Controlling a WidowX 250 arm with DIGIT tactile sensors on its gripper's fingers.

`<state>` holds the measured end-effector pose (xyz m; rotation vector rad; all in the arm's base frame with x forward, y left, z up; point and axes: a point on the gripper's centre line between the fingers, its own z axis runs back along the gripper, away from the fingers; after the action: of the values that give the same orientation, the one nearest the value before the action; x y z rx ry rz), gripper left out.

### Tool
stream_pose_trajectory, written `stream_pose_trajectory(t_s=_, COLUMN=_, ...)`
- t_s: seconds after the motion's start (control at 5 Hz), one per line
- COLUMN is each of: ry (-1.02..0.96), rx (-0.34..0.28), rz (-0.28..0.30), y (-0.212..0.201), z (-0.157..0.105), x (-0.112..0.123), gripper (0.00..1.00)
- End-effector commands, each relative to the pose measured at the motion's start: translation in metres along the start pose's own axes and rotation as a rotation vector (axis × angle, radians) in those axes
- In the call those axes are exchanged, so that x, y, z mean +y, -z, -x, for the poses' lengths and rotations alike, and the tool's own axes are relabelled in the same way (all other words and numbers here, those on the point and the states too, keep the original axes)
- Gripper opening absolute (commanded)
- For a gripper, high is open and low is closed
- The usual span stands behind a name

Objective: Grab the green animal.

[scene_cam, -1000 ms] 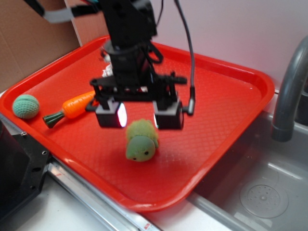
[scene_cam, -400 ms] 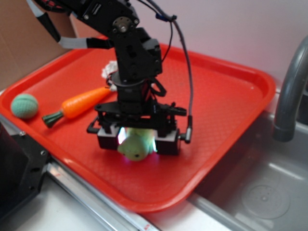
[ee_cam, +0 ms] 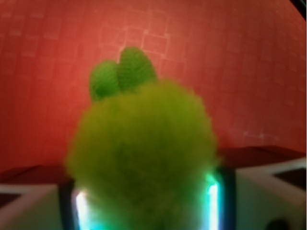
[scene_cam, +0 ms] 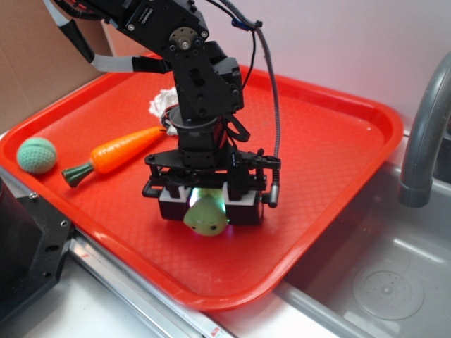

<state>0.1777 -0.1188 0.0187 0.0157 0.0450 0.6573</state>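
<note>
The green animal [scene_cam: 206,217], a fuzzy yellow-green plush with a smooth round head, lies on the red tray [scene_cam: 331,141] near its front edge. My gripper [scene_cam: 208,210] is lowered over it, with a lit finger pressed against each side of the fuzzy body, and only the head pokes out toward the front. In the wrist view the green animal [ee_cam: 144,153] fills the space between the glowing pads of the gripper [ee_cam: 144,206], touching both, with the red tray [ee_cam: 249,57] beyond it.
An orange carrot toy [scene_cam: 120,150] and a teal knitted ball [scene_cam: 36,155] lie on the tray's left side. Something white [scene_cam: 161,105] sits behind the arm. A grey faucet [scene_cam: 423,134] and sink [scene_cam: 380,282] are to the right, and a black box [scene_cam: 28,246] at the front left.
The gripper has come down from above the green animal to tray level, and its fingers have narrowed from wide apart to pressing on the toy's sides.
</note>
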Motion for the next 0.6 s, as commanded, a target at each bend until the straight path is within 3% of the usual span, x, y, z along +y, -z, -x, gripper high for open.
stream_pose_trajectory(t_s=0.0, ry=0.184, rx=0.047, rz=0.023, y=-0.055, z=-0.009, x=0.007, gripper=0.0)
stream_pose_trajectory(t_s=0.2, ry=0.356, rx=0.051, rz=0.062, y=-0.092, z=-0.016, x=0.011, gripper=0.0)
stream_pose_trajectory(t_s=0.4, ry=0.553, rx=-0.002, rz=0.115, y=-0.143, z=-0.016, x=0.02, gripper=0.0)
